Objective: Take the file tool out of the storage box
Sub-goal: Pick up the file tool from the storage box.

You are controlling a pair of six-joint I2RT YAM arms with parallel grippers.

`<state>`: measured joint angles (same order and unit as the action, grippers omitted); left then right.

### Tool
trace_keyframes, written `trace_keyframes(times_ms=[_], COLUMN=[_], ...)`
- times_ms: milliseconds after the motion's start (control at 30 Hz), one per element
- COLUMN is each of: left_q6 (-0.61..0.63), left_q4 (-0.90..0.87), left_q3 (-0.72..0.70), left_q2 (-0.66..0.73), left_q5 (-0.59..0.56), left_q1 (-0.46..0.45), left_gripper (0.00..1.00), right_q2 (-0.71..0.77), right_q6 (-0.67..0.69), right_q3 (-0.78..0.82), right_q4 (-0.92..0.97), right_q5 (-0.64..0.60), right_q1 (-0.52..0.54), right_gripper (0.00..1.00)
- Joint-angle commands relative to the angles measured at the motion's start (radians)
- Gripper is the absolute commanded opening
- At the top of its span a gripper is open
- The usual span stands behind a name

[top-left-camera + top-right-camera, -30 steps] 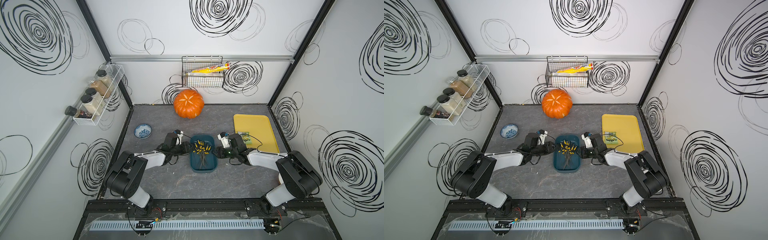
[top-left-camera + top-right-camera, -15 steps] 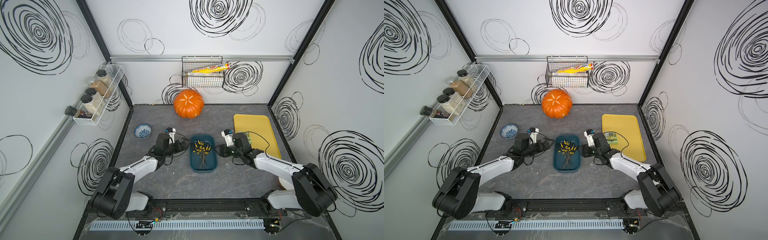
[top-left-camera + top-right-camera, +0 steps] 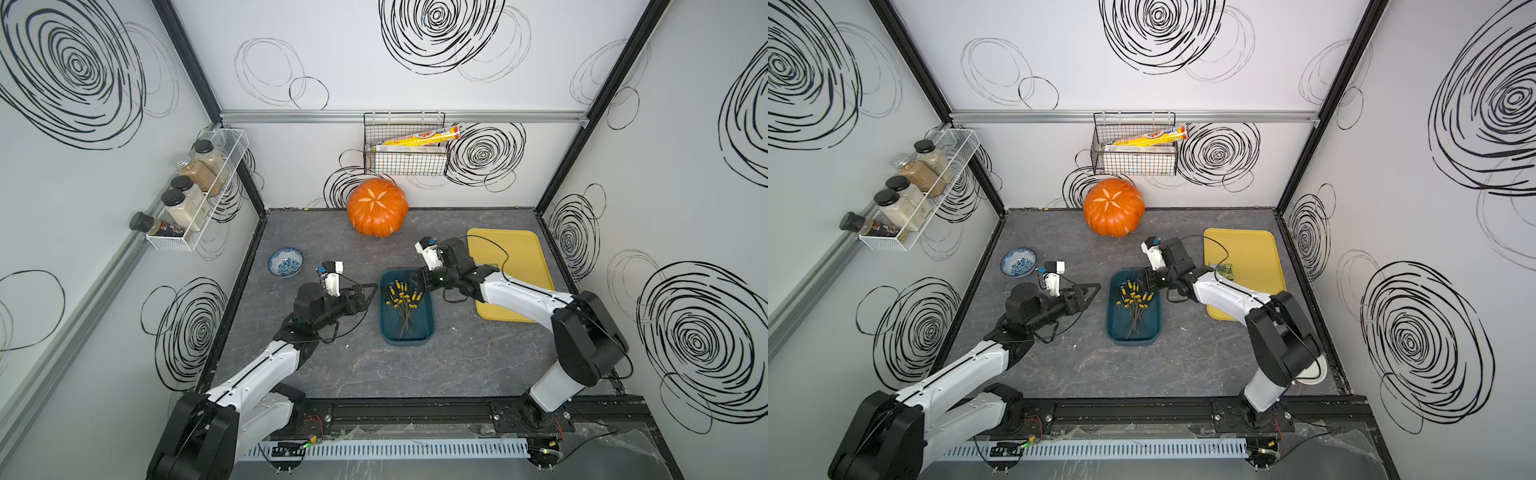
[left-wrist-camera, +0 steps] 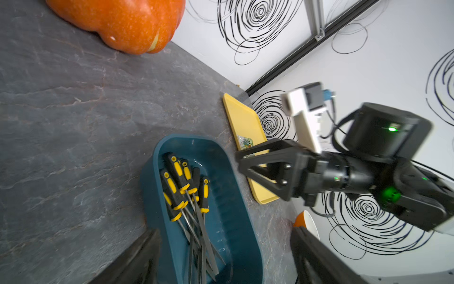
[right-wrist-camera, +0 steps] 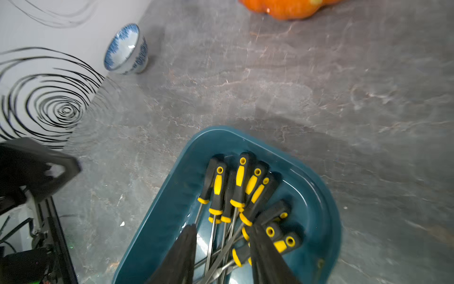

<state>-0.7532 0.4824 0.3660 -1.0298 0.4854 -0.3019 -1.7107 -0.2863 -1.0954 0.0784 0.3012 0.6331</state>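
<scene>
Your grey, stone-veined bench (image 3: 457, 365) sits inside white walls scrawled with black swirls. The teal storage box (image 3: 407, 341) lies mid-bench, the files (image 3: 403, 299) piled inside it. A pumpkin (image 3: 377, 207) stands beyond the box. The right gripper (image 5: 222, 227) hovers over the box's far end, jaws apart, gripping nothing. The left gripper (image 3: 370, 291) hangs beside the box, jaws wide open.

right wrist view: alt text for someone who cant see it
A teal storage box holding a heap of black-and-yellow-handled files, with the right gripper open over them, gripping nothing. Beyond, on the grey table, stand a blue-and-white bowl and the edge of a pumpkin.
</scene>
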Motion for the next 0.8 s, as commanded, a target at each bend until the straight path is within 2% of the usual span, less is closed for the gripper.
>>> trace_keyframes(times_ms=[0, 133, 267, 767], left_q6=[-0.002, -0.001, 0.000, 0.023], left_q4=[0.054, 0.055, 0.041, -0.004], left_q3=[-0.009, -0.011, -0.001, 0.016], left_q2=[0.007, 0.005, -0.008, -0.010], left_q5=[0.044, 0.038, 0.036, -0.003], left_q1=[-0.005, -0.008, -0.010, -0.025], left_gripper=[0.91, 0.92, 0.92, 0.92], right_q2=[-0.098, -0.189, -0.225, -0.344], right_q6=[0.059, 0.063, 0.078, 0.080], right_q3=[-0.098, -0.169, -0.220, -0.307], right_q4=[0.143, 0.164, 0.204, 0.245], right_q5=[-0.107, -0.118, -0.217, -0.285], right_q1=[0.043, 0.056, 0.079, 0.112], right_gripper=[0.38, 0.37, 0.37, 0.36])
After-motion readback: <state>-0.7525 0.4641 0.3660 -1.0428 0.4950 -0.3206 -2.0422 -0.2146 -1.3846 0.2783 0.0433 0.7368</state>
